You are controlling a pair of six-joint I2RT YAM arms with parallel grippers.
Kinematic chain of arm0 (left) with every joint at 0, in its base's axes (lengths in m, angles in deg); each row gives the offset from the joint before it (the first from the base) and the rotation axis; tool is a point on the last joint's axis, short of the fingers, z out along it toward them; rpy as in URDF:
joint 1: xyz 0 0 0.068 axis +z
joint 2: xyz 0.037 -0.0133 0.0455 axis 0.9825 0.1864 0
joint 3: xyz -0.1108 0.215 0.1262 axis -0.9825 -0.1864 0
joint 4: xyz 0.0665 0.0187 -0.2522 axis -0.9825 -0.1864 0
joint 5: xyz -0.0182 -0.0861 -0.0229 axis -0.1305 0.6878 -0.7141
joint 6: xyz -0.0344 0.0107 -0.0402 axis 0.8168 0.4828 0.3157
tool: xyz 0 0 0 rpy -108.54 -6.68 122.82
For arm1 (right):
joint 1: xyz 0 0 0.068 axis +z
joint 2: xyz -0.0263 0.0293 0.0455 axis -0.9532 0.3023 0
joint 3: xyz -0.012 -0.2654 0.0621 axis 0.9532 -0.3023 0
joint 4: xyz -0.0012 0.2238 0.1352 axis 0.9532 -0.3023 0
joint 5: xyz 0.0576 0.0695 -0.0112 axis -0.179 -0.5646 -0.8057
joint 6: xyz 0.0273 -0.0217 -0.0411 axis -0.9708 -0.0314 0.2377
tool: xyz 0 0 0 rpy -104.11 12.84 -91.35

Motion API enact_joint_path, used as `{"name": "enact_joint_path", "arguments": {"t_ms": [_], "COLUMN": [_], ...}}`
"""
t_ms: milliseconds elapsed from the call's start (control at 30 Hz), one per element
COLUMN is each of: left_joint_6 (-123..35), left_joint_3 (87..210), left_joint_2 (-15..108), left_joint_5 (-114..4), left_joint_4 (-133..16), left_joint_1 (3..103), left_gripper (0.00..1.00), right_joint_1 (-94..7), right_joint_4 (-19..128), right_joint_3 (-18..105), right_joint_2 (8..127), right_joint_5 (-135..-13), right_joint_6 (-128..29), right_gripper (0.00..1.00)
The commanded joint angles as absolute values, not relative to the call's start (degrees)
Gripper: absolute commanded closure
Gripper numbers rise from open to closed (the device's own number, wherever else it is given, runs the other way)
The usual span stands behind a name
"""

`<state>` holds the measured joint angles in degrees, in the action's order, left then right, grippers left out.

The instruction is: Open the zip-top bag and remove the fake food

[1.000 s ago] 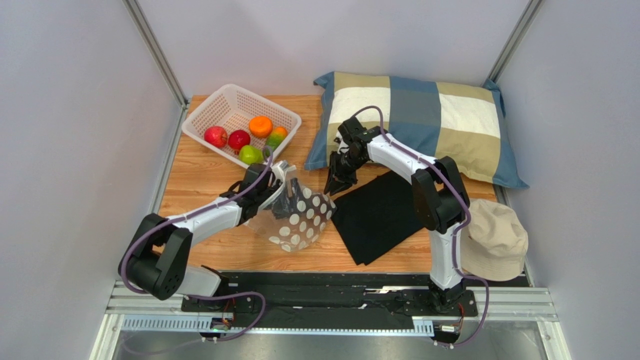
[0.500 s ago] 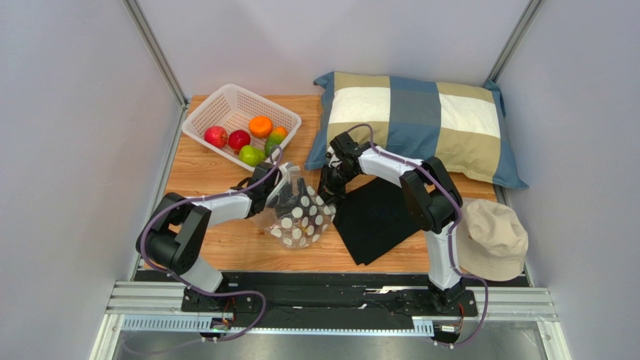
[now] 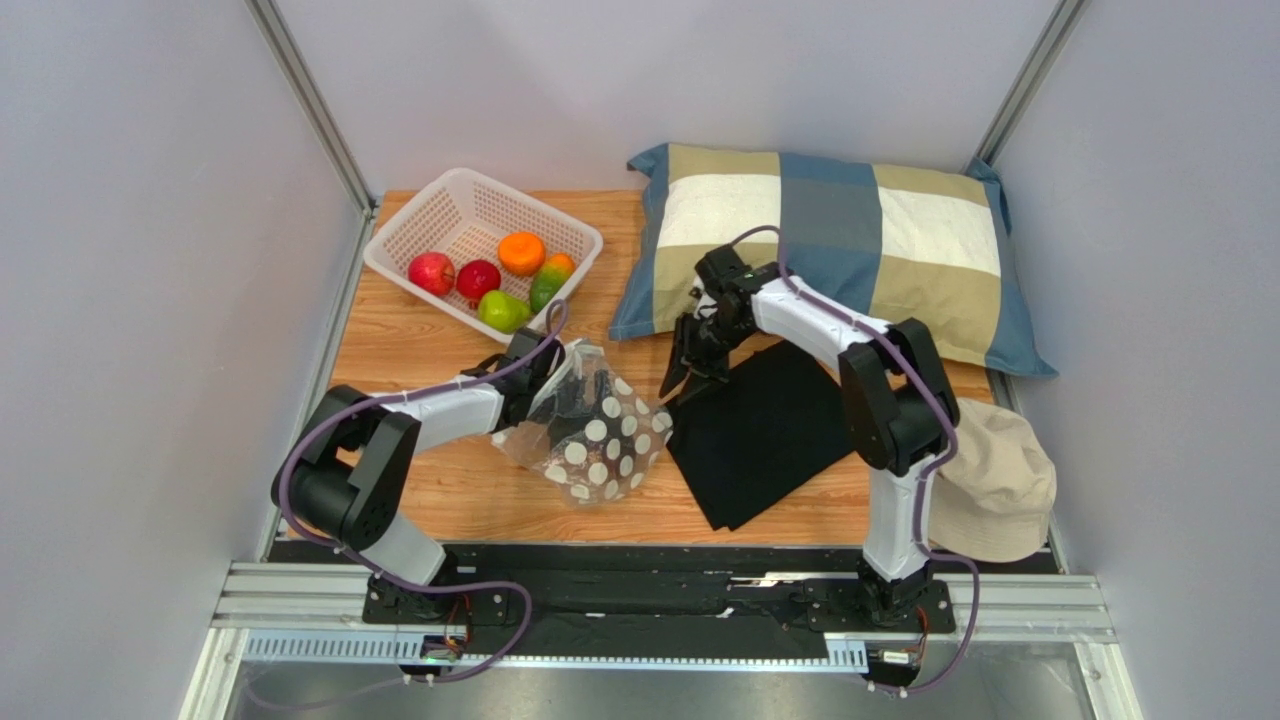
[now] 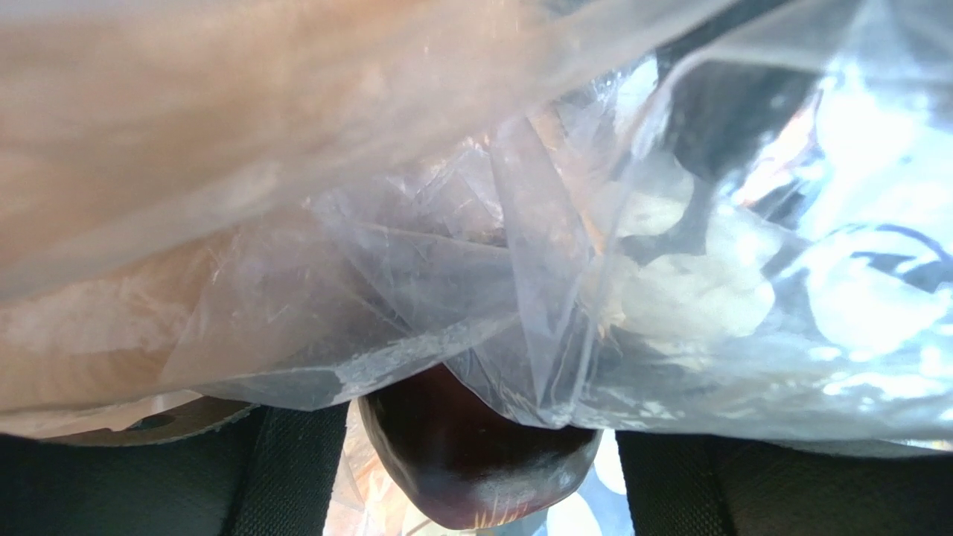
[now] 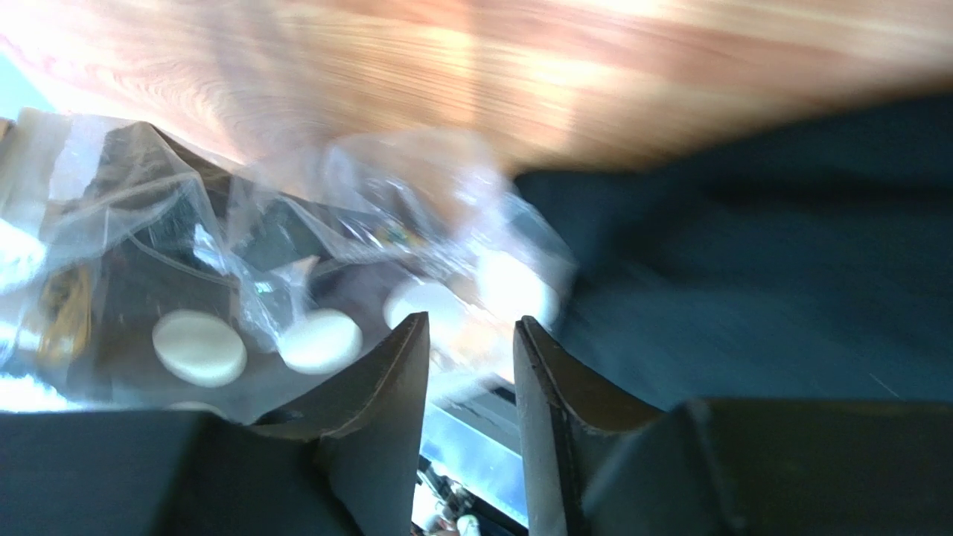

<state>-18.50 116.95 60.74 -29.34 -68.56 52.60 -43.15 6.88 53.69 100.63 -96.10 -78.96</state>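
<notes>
The zip-top bag (image 3: 601,443), clear with white dots, lies crumpled on the wooden table. My left gripper (image 3: 567,393) reaches into its mouth. In the left wrist view the left gripper (image 4: 481,447) stands open inside the bag (image 4: 447,223), with a dark purple fake fruit (image 4: 481,475) between its fingers and a thin gap on each side. My right gripper (image 3: 688,372) hovers at the black cloth's edge, clear of the bag, open with nothing between its fingers (image 5: 386,369). Several other fake fruits (image 3: 504,278) lie in the basket.
A white lattice basket (image 3: 436,203) sits at the back left. A checked pillow (image 3: 842,240) lies at the back right, with a black cloth (image 3: 766,428) in front of it. A beige hat (image 3: 992,480) rests at the right edge.
My right gripper opened a little and drew back to the right. The bag sagged onto the table as my left gripper pushed deeper into it.
</notes>
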Motion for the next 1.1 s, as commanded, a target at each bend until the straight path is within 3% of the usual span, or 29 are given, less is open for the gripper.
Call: {"name": "enact_joint_path", "arguments": {"t_ms": [0, 67, 200, 233, 367, 567, 700, 933, 1067], "left_joint_6": [-18.8, -18.9, -21.2, -21.4, -21.6, -15.1, -11.6, -14.3, -20.1], "left_joint_3": [115.7, 115.9, 119.5, 120.1, 123.1, 125.6, 128.3, 138.9, 146.0], "left_joint_2": [60.3, 60.6, 59.0, 57.9, 49.4, 36.9, 34.0, 24.9, 21.1], "left_joint_5": [-27.7, -27.9, -28.5, -28.6, -30.8, -33.3, -35.8, -49.5, -55.0], "left_joint_4": [-69.2, -68.5, -72.9, -75.2, -82.2, -88.8, -99.1, -115.8, -118.1], "left_joint_1": [52.4, 52.3, 52.4, 52.4, 52.5, 54.6, 55.0, 55.1, 55.1], "left_gripper": [0.21, 0.32, 0.92, 0.98, 1.00, 1.00, 1.00, 1.00, 1.00], "right_joint_1": [-45.4, -45.4, -45.2, -45.1, -44.5, -43.8, -42.9, -41.6, -41.6], "right_joint_4": [1.6, 0.5, 0.6, 0.6, 3.7, 20.5, 31.3, 26.6, 23.0], "right_joint_3": [51.3, 51.1, 49.7, 49.0, 46.5, 37.2, 32.0, 36.2, 38.0], "right_joint_2": [93.4, 91.3, 87.9, 86.7, 83.4, 77.5, 75.4, 75.9, 78.9], "right_joint_5": [-92.3, -91.8, -93.3, -93.5, -98.3, -109.6, -113.6, -109.3, -109.1], "right_joint_6": [-75.7, -74.7, -74.8, -74.8, -73.2, -78.2, -85.1, -81.6, -81.7], "right_gripper": [0.60, 0.59, 0.50, 0.46, 0.27, 0.19, 0.18, 0.18, 0.19]}}
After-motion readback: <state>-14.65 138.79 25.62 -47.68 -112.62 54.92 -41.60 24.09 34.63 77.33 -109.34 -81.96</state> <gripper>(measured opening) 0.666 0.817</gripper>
